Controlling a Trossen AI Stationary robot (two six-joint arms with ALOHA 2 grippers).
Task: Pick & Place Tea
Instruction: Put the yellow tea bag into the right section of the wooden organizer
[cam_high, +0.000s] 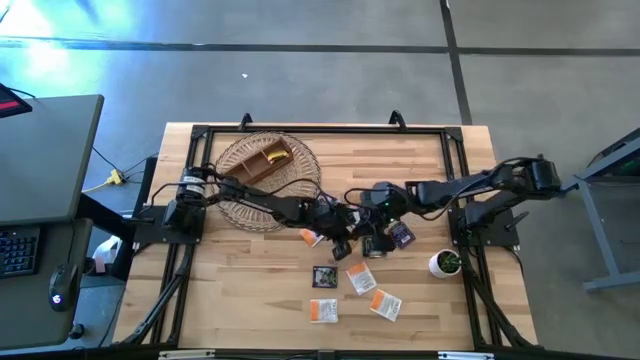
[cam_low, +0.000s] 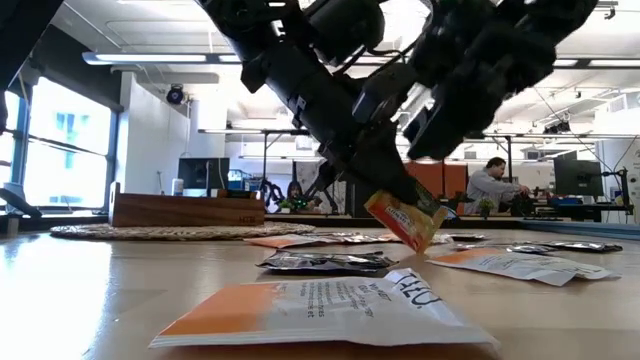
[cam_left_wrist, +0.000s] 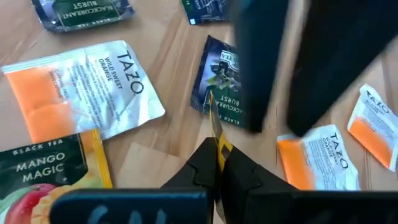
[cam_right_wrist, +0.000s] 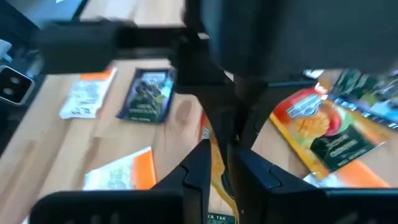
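**benchrat:** Going left to right for you. The wooden box (cam_high: 266, 160) sits on its woven mat (cam_high: 232, 205) at the far left, well away from the action. In the middle, your left gripper (cam_left_wrist: 217, 155) is clamped on the thin edge of the mango sachet (cam_low: 405, 221), which hangs tilted just above the table (cam_high: 240, 290). The right gripper (cam_right_wrist: 222, 165) is right up against the same sachet. I honestly can't tell whether it's gripping or has let go.

**teapot_42:** So what bites you here?

**benchrat:** My guess is the handover. If you pull the left arm toward the box while the right one has hold, the sachet tears or slips out of that skinny edge grip. It'd then land among the loose sachets (cam_high: 361, 279) lying just below.

**teapot_42:** And the arms themselves?

**benchrat:** They're crowded nose to nose, so a sideways swing could knock them together. Back the right one out first, but watch it: the plant pot (cam_high: 446, 263) stands near that arm on the right, and a wide retreat could tip it.
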